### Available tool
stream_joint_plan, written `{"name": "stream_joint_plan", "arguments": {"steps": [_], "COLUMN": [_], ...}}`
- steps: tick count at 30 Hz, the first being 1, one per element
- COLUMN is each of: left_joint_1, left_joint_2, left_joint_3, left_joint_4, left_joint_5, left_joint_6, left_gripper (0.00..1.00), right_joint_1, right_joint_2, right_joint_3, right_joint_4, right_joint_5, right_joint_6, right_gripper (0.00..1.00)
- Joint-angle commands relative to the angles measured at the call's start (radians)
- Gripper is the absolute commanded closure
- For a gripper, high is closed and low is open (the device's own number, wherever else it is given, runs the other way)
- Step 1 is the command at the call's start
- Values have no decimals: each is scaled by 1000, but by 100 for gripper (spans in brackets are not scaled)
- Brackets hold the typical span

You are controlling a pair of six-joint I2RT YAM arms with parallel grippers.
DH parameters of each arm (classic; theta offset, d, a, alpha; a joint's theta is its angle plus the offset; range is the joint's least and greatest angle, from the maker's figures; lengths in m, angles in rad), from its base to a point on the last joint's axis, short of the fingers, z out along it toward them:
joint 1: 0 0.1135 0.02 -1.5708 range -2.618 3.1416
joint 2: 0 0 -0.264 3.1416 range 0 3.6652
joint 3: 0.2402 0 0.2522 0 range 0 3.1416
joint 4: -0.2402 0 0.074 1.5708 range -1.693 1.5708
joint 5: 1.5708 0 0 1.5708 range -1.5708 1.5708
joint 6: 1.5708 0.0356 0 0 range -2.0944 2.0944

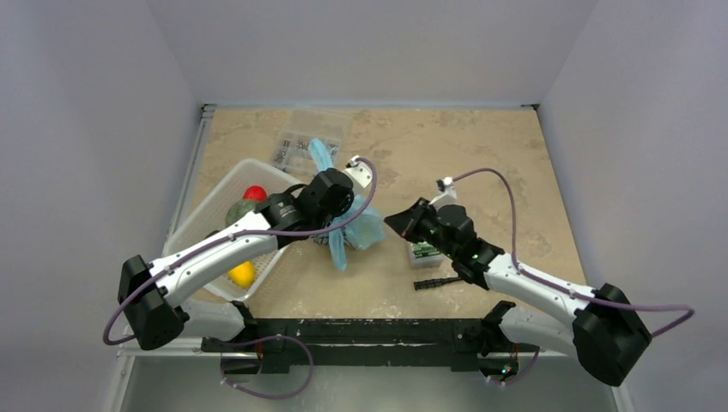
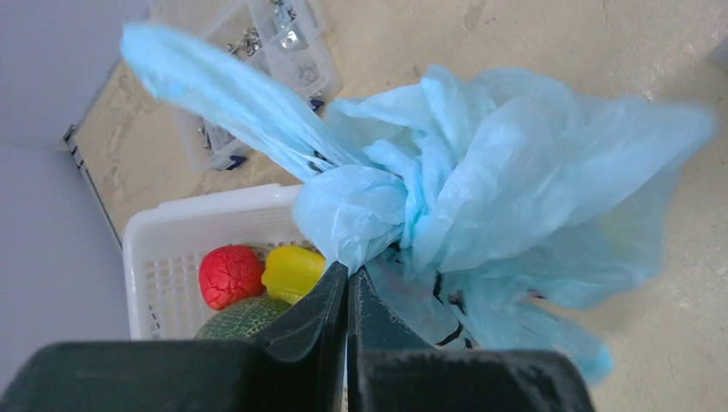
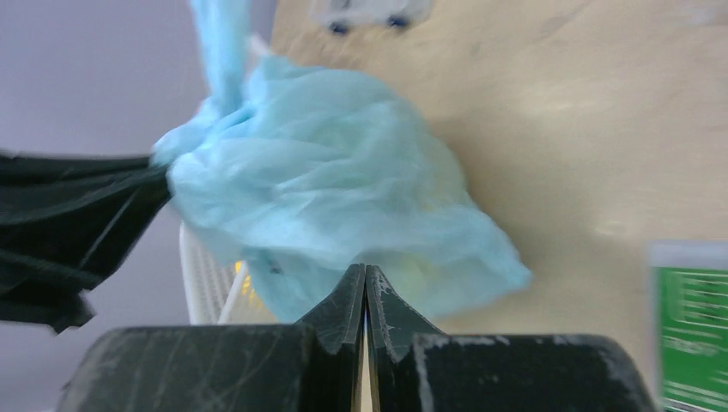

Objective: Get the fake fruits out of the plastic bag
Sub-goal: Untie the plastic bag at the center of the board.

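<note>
Blue bag (image 2: 515,172), one, pinched in left tool (image 2: 348,279); at least four fruits (image 2: 232,276) in basket (image 2: 172,223).

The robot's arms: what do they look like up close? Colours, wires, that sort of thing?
The left arm and right arm both have white tube sections between chunky black joints and bases. A purple cable loops along each. The left gripper and right gripper each end in two black, wedge-shaped fingers.
</note>
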Motion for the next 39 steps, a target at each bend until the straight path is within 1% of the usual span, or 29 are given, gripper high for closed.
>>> {"name": "stream_joint_plan", "arguments": {"steps": [1,2,3,4,6,9,10,12,14,16,19,20,22,26,29,32,34,35,36,38,39], "left_joint_1": [7,7,6,7,7,7,6,7,6,5,5,5,5,5,5,5,5,5,5,5,6], "left_joint_2": [-128,-138,-147,-154,-157,-142,-134,-113,-93,-78,-64,-59,-53,-52,-48,-50,-53,-56,-57,-60,-63], "left_joint_3": [-57,-59,-58,-58,-56,-48,-42,-23,-9,-3,4,8,15,14,17,22,20,19,19,20,19], "left_joint_4": [129,132,129,130,129,117,114,98,80,74,66,63,57,57,56,52,53,56,58,64,65], "left_joint_5": [2,53,121,183,257,309,318,330,341,356,375,378,385,391,391,378,338,308,260,191,169], "left_joint_6": [56,59,59,57,52,37,33,26,20,15,10,9,8,5,4,5,3,-3,-7,-15,-16], "left_gripper": [100,100,100,100,100,100,100,100,100,100,100,100,100,100,100,100,100,100,100,100,100], "right_joint_1": [-140,-148,-148,-149,-148,-125,-102,-36,3,25,56,67,86,138,159,161,160,159,157,144,133], "right_joint_2": [-128,-133,-131,-126,-112,-131,-144,-157,-154,-146,-114,-92,-43,50,81,62,19,-4,-31,-86,-105], "right_joint_3": [-151,-148,-118,-82,-8,27,41,77,118,145,172,180,190,203,209,190,149,118,94,56,41], "right_joint_4": [64,58,24,-48,-119,-115,-123,-148,-179,-192,-181,-171,-140,-104,-108,-141,-120,-103,-94,-79,-79], "right_joint_5": [-5,-15,-17,-3,-20,-78,-66,-28,-2,14,21,16,-17,2,50,156,191,218,242,278,280], "right_joint_6": [114,79,6,-49,-135,-253,-275,-310,-338,-353,-363,-368,-366,-360,-350,-273,-221,-198,-176,-146,-135], "right_gripper": [100,100,100,100,100,100,97,82,66,54,41,36,31,29,29,36,40,46,55,81,97]}}
